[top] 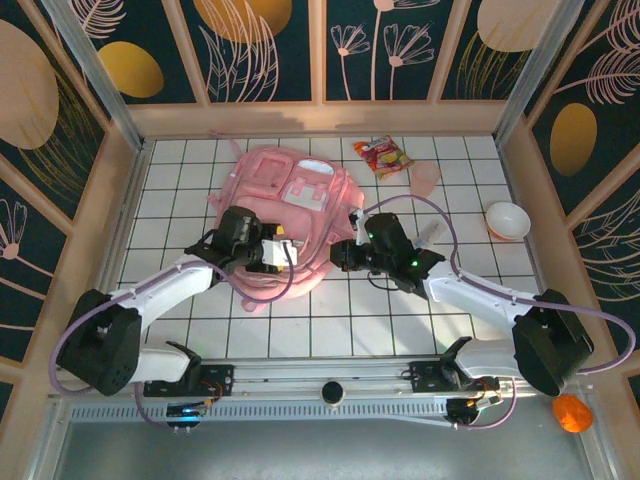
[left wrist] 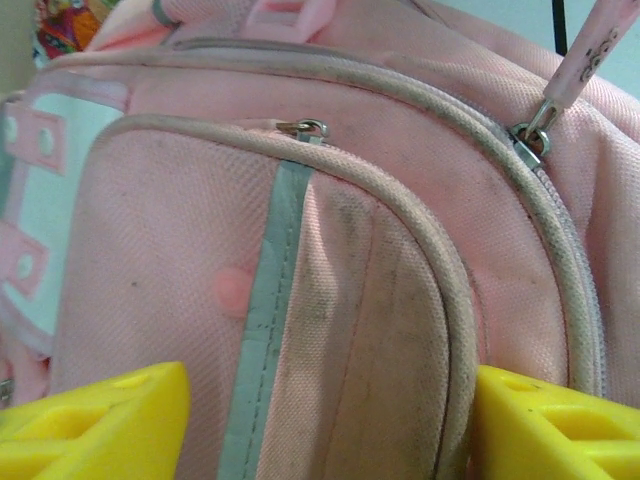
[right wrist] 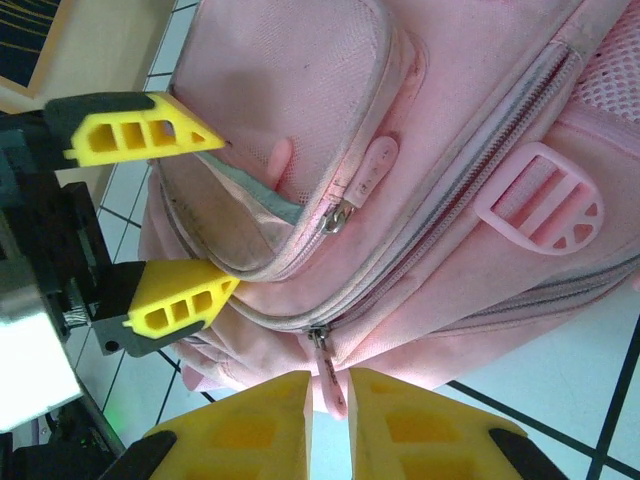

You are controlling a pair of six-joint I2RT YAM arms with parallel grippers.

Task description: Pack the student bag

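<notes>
The student bag [top: 290, 190] is lying mid-table. The left gripper [right wrist: 230, 215] is straddling its front pocket [left wrist: 200, 280], jaws wide, so the bag is risking sliding under tension. The right gripper [right wrist: 330, 390] is pinching the thin zipper pull [left wrist: 585, 55], which may be slipping out.

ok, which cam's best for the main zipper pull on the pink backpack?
Right wrist: the zipper pull is close and sharp, loose at the gap between the right gripper fingers. Left wrist catches it at the top right edge, partly cropped. Top external: too small to make out.
</notes>
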